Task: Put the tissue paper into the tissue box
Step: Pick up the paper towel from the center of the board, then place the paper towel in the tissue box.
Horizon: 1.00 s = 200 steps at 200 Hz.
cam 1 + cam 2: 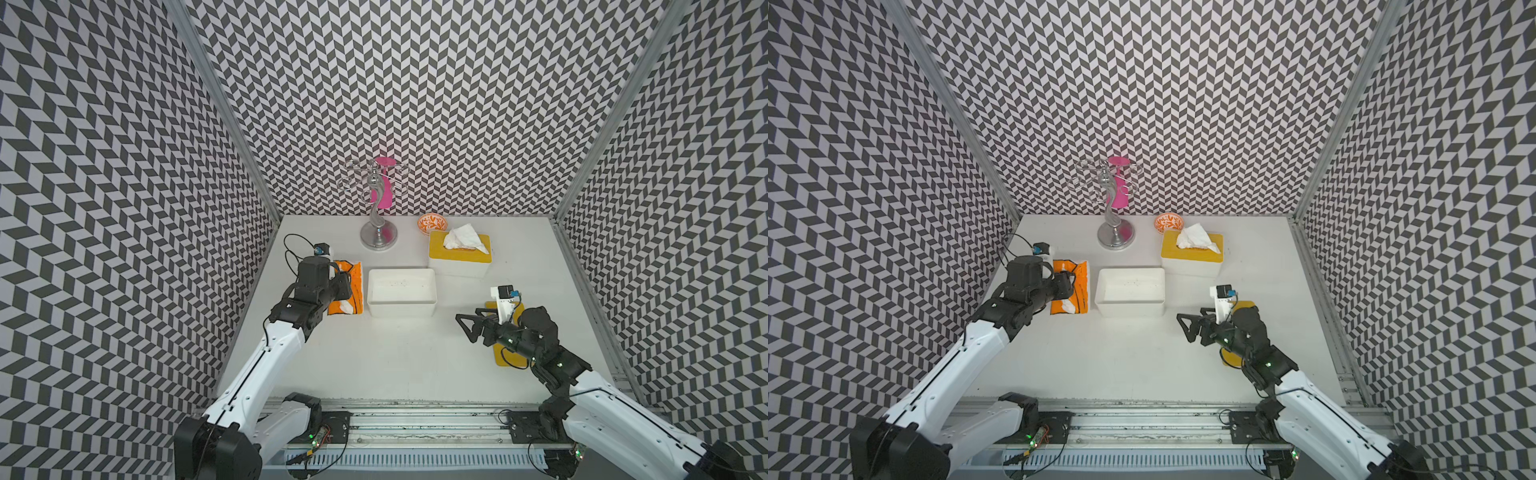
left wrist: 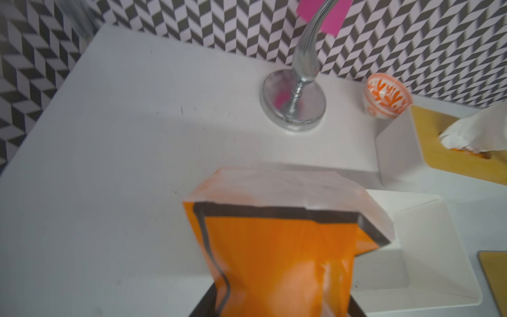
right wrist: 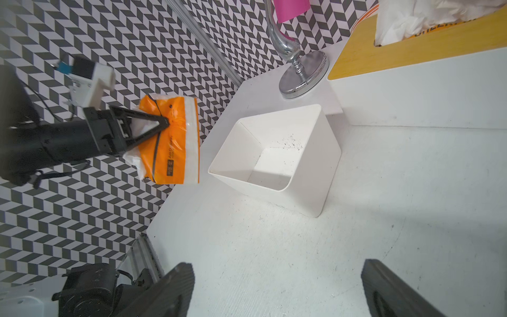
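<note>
As left end effector pinches tissue pack, apparently crumpled, right end effector open

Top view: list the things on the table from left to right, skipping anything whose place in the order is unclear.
orange tissue pack → empty white box → closed tissue box → loose yellow lid

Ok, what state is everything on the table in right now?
tissue pack: crumpled, pinched by left end effector.
left end effector: shut on tissue pack.
right end effector: open, empty.
white tissue box: open, empty.
loose yellow lid: flat on table.
second tissue box: lidded, tissue sticking out.
orange bowl: upright.
silver stand: upright.
</note>
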Each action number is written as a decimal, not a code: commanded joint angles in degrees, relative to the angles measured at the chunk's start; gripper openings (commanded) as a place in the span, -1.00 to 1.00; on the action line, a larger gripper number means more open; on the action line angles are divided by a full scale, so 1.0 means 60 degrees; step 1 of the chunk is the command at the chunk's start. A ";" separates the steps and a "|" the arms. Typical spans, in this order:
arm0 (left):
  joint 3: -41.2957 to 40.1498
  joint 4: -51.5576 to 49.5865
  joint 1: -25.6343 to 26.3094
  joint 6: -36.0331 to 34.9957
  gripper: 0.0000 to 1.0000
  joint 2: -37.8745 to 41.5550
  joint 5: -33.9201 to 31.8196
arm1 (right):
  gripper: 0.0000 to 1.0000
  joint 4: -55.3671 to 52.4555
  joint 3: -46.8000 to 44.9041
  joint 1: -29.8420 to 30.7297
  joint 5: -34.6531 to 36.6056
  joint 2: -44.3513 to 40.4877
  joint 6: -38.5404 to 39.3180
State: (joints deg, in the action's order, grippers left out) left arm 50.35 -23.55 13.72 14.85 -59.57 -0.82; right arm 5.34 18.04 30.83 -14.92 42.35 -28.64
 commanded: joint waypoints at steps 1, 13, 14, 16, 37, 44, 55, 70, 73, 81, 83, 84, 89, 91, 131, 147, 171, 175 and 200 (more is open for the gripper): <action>0.0904 0.0869 0.0234 -0.1216 0.00 0.0175 0.1001 | 0.99 -0.0165 0.0255 -0.0033 0.0398 -0.0471 0.0293; 0.1290 0.0871 0.0463 -0.1740 0.00 -0.0068 0.1191 | 0.99 -0.0385 0.0338 -0.0029 0.0509 -0.0704 0.0399; 0.1335 0.0867 0.0502 -0.1793 0.00 -0.0094 0.1199 | 0.99 -0.0403 0.0343 -0.0027 0.0524 -0.0732 0.0411; 0.1419 0.0846 0.0557 -0.1887 0.00 -0.0150 0.1233 | 0.99 -0.0454 0.0364 -0.0037 0.0534 -0.0760 0.0431; 0.2080 0.0669 0.1338 -0.2906 0.00 -0.0793 0.1118 | 0.99 -0.0832 0.0515 -0.0035 0.0747 -0.1103 0.0576; 0.2265 0.0619 0.1654 -0.3289 0.00 -0.1050 0.0880 | 0.99 -0.0943 0.0550 -0.0032 0.0793 -0.1195 0.0627; 0.2491 0.0536 0.2163 -0.3950 -0.02 -0.1459 0.0504 | 0.99 -0.1127 0.0617 -0.0039 0.0842 -0.1337 0.0685; 0.2708 0.0442 0.2719 -0.4808 -0.04 -0.1993 -0.0013 | 0.99 -0.1404 0.0677 -0.0040 0.0883 -0.1565 0.0760; 0.2748 0.0426 0.2837 -0.4970 -0.05 -0.2107 -0.0122 | 0.99 -0.1456 0.0683 -0.0040 0.0889 -0.1616 0.0777; 0.2822 0.0374 0.3033 -0.5344 -0.06 -0.2382 -0.0404 | 0.99 -0.1601 0.0710 -0.0032 0.0927 -0.1736 0.0817; 0.2850 0.0353 0.3091 -0.5426 -0.06 -0.2422 -0.0456 | 0.99 -0.1629 0.0713 -0.0027 0.0950 -0.1776 0.0818; 0.2854 0.0345 0.3112 -0.5482 -0.06 -0.2465 -0.0475 | 0.99 -0.1648 0.0713 -0.0027 0.0957 -0.1795 0.0826; 0.2918 0.0288 0.3195 -0.5712 -0.06 -0.2634 -0.0541 | 0.99 -0.1739 0.0714 -0.0040 0.0986 -0.1863 0.0852; 0.2929 0.0273 0.3223 -0.5800 -0.06 -0.2697 -0.0556 | 0.99 -0.1758 0.0714 -0.0029 0.0998 -0.1903 0.0853; 0.2999 0.0562 0.3818 -0.6794 -0.02 -0.3643 -0.1409 | 0.99 -0.1841 0.0655 -0.0037 0.1020 -0.2432 0.0648; 0.3149 0.0506 0.3984 -0.7060 -0.02 -0.4069 -0.1831 | 0.99 -0.1937 0.0673 -0.0038 0.1076 -0.2552 0.0654; 0.3242 0.0492 0.4157 -0.7232 -0.03 -0.4573 -0.2208 | 0.99 -0.1986 0.0657 -0.0026 0.1077 -0.2618 0.0645; 0.3253 0.0472 0.4197 -0.7264 -0.03 -0.4650 -0.2258 | 0.99 -0.1965 0.0650 -0.0040 0.1079 -0.2608 0.0645; 0.3170 0.0387 0.4479 -0.7431 -0.03 -0.4954 -0.2368 | 0.99 -0.1903 0.0612 -0.0034 0.1079 -0.2578 0.0652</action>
State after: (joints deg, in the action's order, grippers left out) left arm 67.85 -21.56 39.03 -27.31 -88.42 -12.51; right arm -7.60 20.75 30.83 -9.17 27.29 -24.86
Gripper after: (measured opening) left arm 0.486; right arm 0.995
